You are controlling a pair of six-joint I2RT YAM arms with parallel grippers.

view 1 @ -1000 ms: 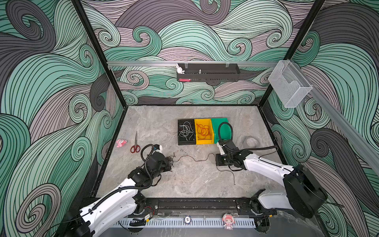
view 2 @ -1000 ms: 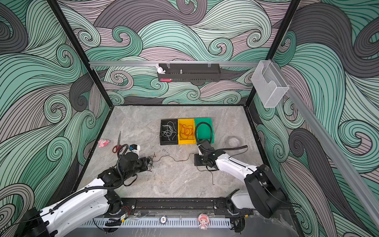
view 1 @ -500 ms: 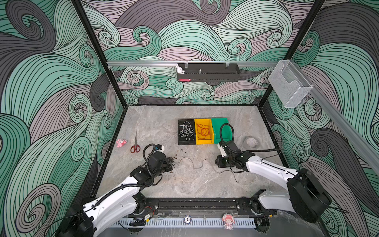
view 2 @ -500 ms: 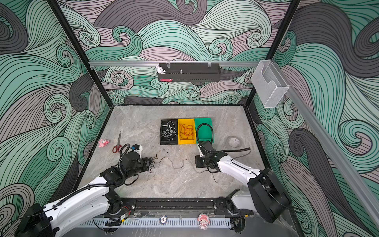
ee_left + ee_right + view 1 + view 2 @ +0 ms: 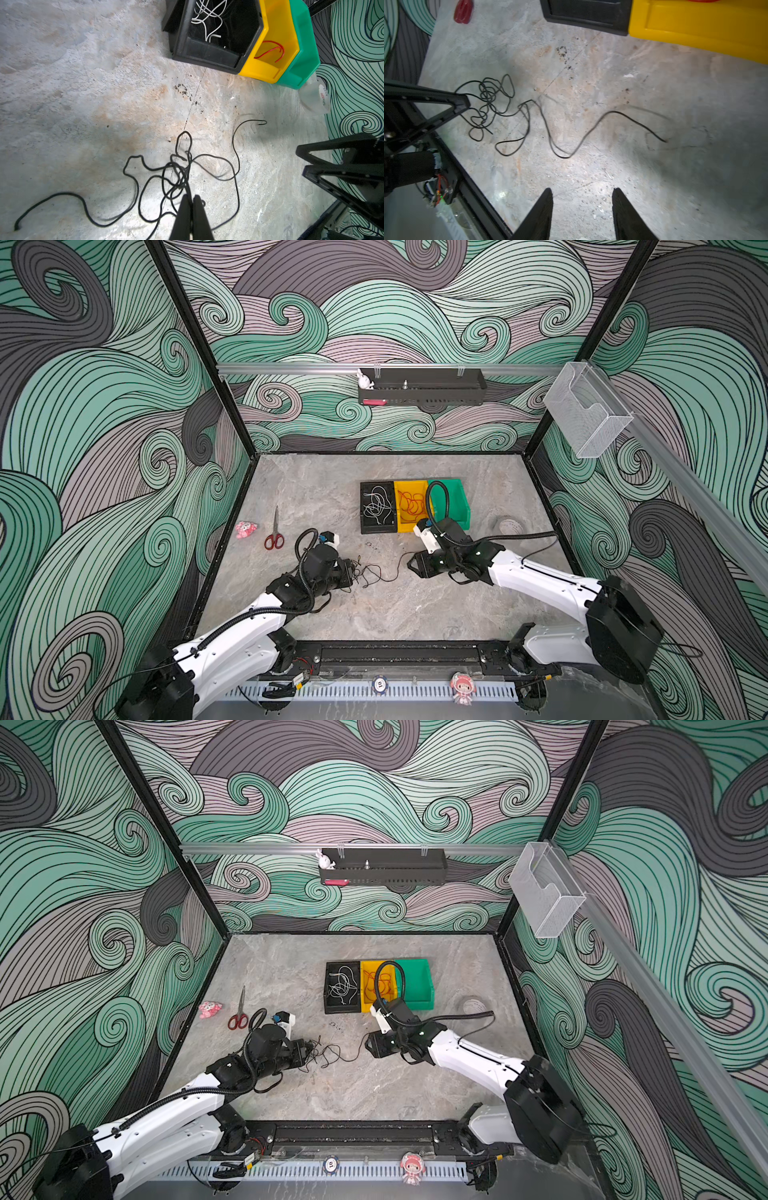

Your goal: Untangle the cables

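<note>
**Grippers.** The left gripper has its fingers together. A strand of the black cable runs in between the tips, so it appears clamped on the knot. The right gripper stands with fingers apart and nothing between them, low over the bare table.

**Location.** The black cable lies on the table between the two grippers. Its knotted part is bunched at the left gripper. One loose tail runs right toward the right gripper and ends short of its fingers. White cables lie in the black bin and red cables in the yellow bin. The green bin shows no cable, though a hose hides part of it.

**Risks, as judged.**
- Pulling the tail rightward while the left gripper pins the knot itself could tighten the loops rather than free them.
- The wire is thin and lies flat, so the right fingers could close past it or scrape the table.
- The left grip may hold several strands at once, in which case nothing would slide free.
- A hard tug could drag the strand out of the left fingers, and the whole bundle would follow.
</note>
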